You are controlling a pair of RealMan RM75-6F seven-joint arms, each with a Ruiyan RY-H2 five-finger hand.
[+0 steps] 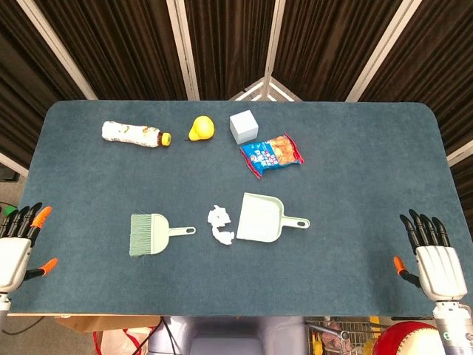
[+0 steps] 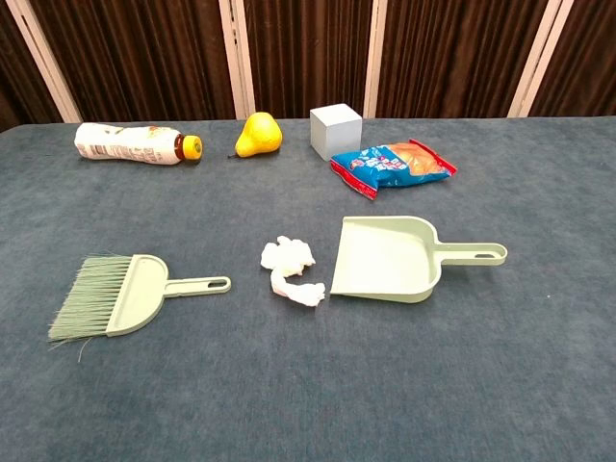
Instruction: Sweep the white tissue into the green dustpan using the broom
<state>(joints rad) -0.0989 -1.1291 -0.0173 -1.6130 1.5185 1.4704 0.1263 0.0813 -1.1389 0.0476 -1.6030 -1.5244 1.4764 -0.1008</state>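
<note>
A crumpled white tissue point(image 1: 219, 224) point(image 2: 290, 269) lies near the table's middle, just left of the green dustpan point(image 1: 261, 217) point(image 2: 387, 258), whose mouth faces it and whose handle points right. The pale green broom point(image 1: 151, 234) point(image 2: 120, 295) lies flat further left, bristles to the left, handle toward the tissue. My left hand point(image 1: 16, 244) hovers at the table's left front corner, fingers spread, holding nothing. My right hand point(image 1: 432, 257) is at the right front corner, likewise spread and empty. Neither hand shows in the chest view.
Along the back of the blue-grey table point(image 1: 355, 163) lie a plastic bottle point(image 1: 134, 134) point(image 2: 130, 144), a yellow pear point(image 1: 200, 129) point(image 2: 258, 135), a grey cube point(image 1: 243, 126) point(image 2: 335, 131) and a blue snack bag point(image 1: 271, 154) point(image 2: 392, 165).
</note>
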